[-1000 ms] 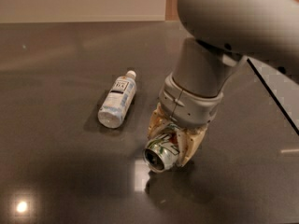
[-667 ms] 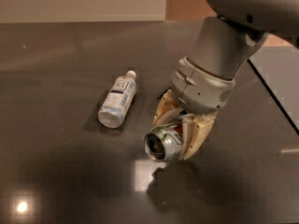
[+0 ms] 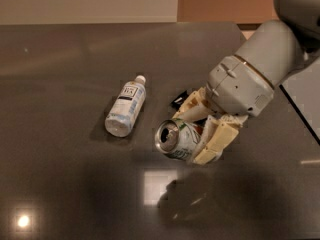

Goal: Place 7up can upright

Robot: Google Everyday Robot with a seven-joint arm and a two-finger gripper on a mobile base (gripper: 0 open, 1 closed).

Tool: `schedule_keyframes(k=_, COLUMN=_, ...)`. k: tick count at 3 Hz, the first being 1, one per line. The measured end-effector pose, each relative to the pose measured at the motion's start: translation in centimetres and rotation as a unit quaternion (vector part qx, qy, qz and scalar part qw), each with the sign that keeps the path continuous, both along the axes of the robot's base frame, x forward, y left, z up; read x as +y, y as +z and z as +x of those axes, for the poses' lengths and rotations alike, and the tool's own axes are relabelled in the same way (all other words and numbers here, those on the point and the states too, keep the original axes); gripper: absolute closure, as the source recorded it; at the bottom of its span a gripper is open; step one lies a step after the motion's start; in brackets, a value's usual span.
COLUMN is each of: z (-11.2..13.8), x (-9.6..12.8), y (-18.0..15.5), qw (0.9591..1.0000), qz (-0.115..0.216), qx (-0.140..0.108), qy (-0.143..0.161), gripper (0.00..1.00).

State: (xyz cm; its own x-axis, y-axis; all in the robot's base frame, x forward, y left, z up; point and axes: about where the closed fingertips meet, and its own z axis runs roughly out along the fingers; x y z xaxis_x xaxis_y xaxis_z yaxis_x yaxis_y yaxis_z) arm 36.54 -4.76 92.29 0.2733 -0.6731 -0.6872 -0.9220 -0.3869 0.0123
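The 7up can (image 3: 176,138), silver with a green-and-white label, is held on its side with its pull-tab top facing left and toward the camera. My gripper (image 3: 200,133) is shut on the can, its cream fingers (image 3: 214,143) on either side of the can's body. The can hangs above the dark table (image 3: 60,184); its shadow falls on the table below it. The grey arm reaches in from the upper right.
A clear plastic bottle with a white cap (image 3: 126,107) lies on its side on the table, left of the can. The table's right edge (image 3: 300,119) runs diagonally behind the arm. Bright light reflections show on the table near the front.
The arm has swung and tilted toward the right, lifting the can off the table. The can's top now faces more to the left. The bottle has not moved.
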Motion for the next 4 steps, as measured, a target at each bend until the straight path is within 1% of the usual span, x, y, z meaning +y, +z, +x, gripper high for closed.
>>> schedule_keyframes(k=1, z=0.1, x=-0.1, y=0.7, qw=0.9943, qz=0.084, qx=0.043, qy=-0.049, gripper=1.0)
schedule_keyframes(k=2, z=0.2, x=-0.3, y=1.5, qw=0.9808, qz=0.162, qx=0.076, qy=-0.078, gripper=1.0)
schedule_keyframes(k=3, z=0.4, x=-0.9, y=1.3, qw=0.9675, qz=0.219, qx=0.093, qy=-0.087, gripper=1.0)
schedule_keyframes(k=4, z=0.7, x=-1.6, y=0.3, qw=0.9542, qz=0.263, qx=0.108, qy=-0.093, gripper=1.0)
